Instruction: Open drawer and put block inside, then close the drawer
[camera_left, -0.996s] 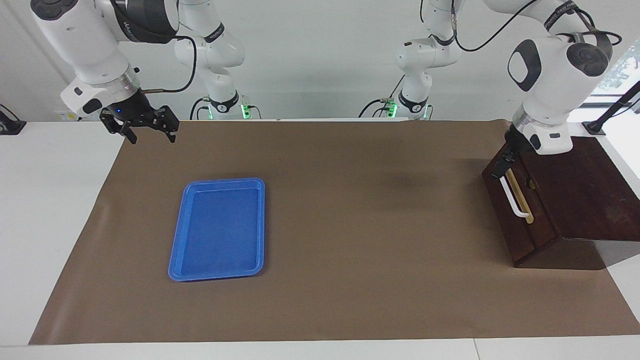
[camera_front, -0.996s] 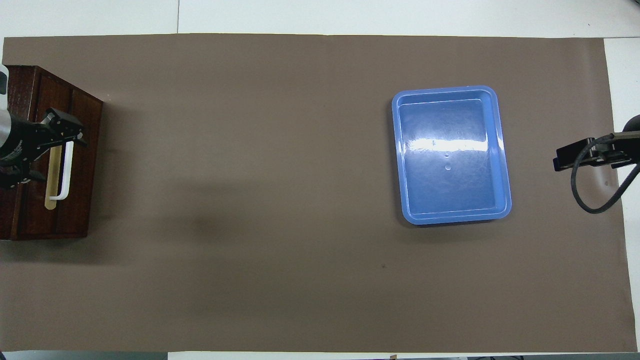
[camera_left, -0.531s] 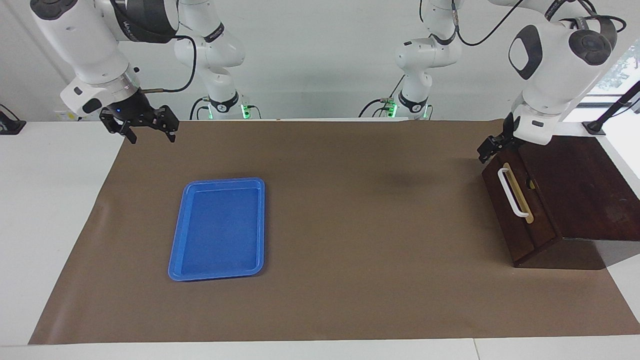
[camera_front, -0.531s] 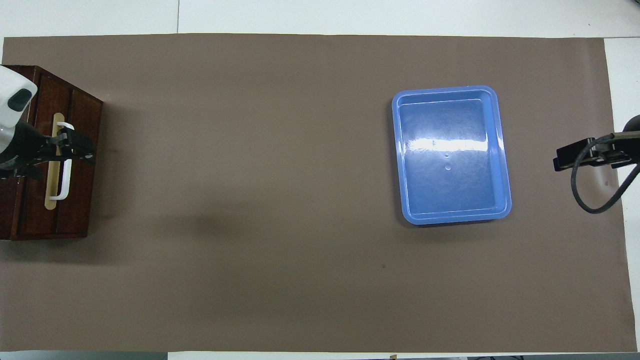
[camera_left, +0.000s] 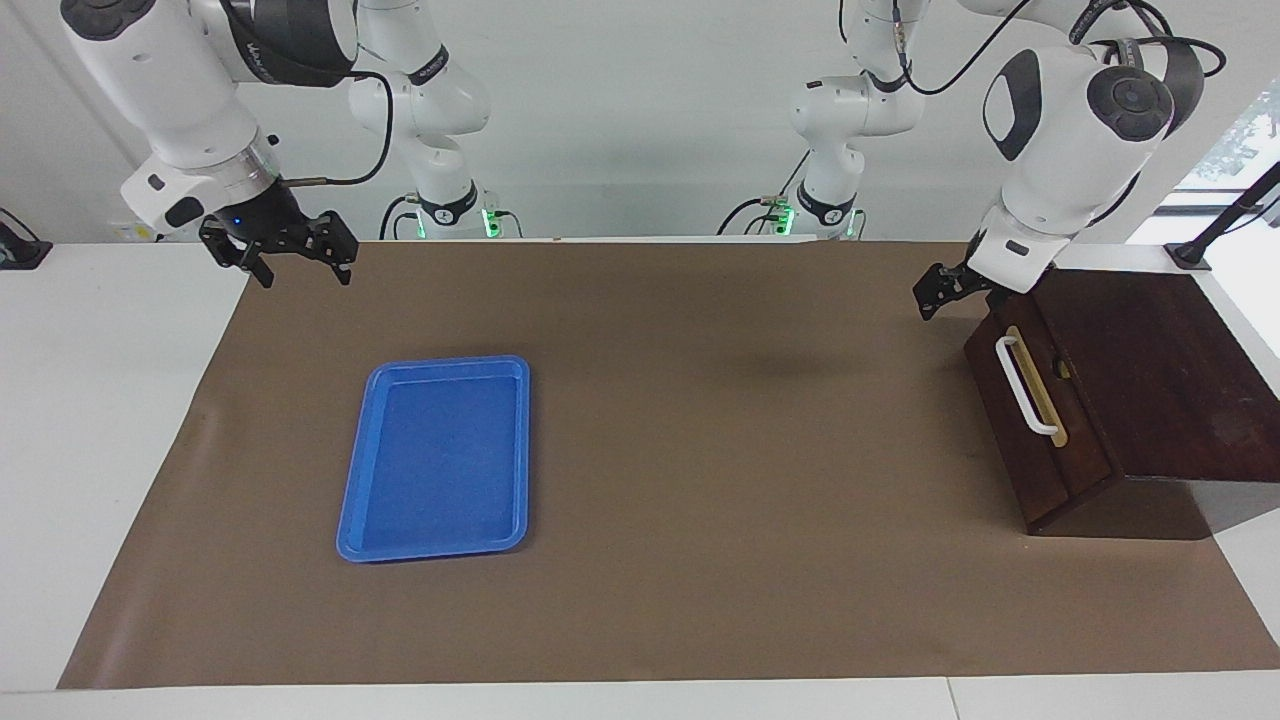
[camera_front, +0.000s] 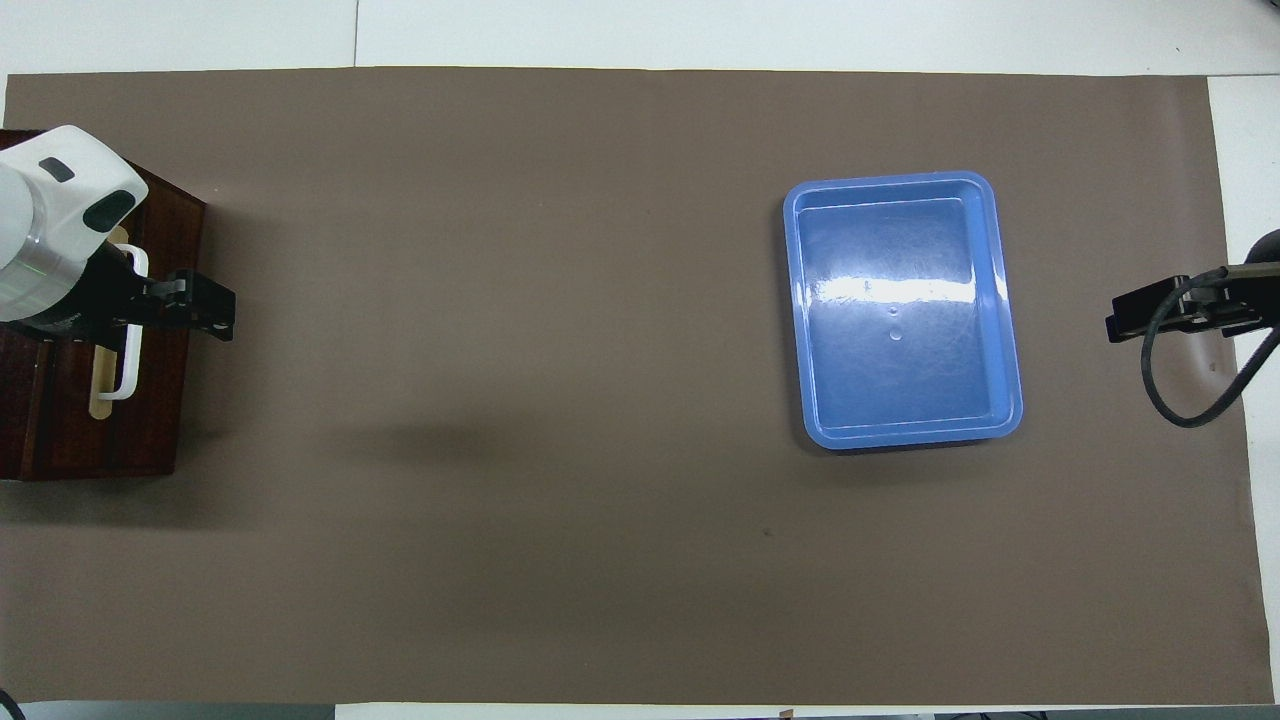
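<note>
The drawer (camera_left: 1075, 430) of the dark brown wooden box is shut, its white bar handle (camera_left: 1027, 387) free. The box stands at the left arm's end of the table; the drawer also shows in the overhead view (camera_front: 150, 420). My left gripper (camera_left: 940, 290) hangs in the air beside the box's top corner, off the handle and over the brown mat in front of the drawer (camera_front: 205, 308). It holds nothing. My right gripper (camera_left: 300, 262) waits open and empty over the mat's edge at the right arm's end. The yellow block is out of view.
An empty flat blue tray (camera_left: 435, 455) lies on the brown mat (camera_left: 700, 450) toward the right arm's end; it also shows in the overhead view (camera_front: 900, 310). White tabletop borders the mat on all sides.
My left gripper has come off the drawer handle and risen away from the box toward the table's middle. The drawer stays shut. The right arm has not moved.
</note>
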